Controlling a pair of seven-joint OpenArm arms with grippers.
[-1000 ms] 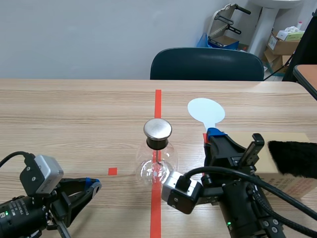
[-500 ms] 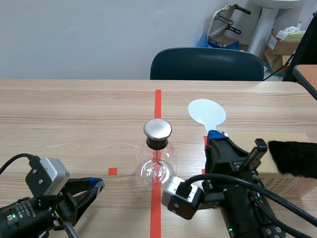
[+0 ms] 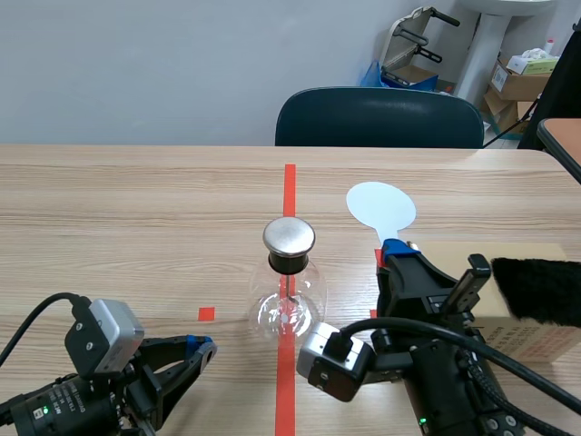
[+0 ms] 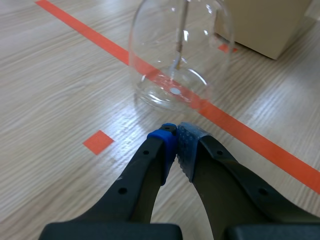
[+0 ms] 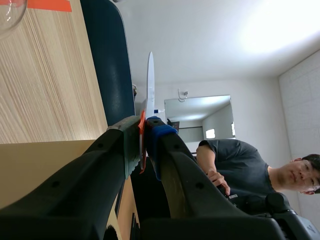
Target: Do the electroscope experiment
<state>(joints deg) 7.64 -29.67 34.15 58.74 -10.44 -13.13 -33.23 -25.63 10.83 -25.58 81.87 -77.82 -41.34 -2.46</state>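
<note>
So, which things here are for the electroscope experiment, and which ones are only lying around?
For the job:
- electroscope flask
- pale paddle, held in the right claw
- black fur, probably for rubbing, on the cardboard box

Only lying around:
- dark chair
- cartons behind it

A dark blue chair (image 3: 379,116) was drawn up to the wooden table's (image 3: 136,209) far edge; a tan box (image 3: 536,343) was set at its right edge. Cartons (image 3: 519,82) were piled beyond the chair. A person (image 5: 240,167) in a dark shirt was seen.
</note>
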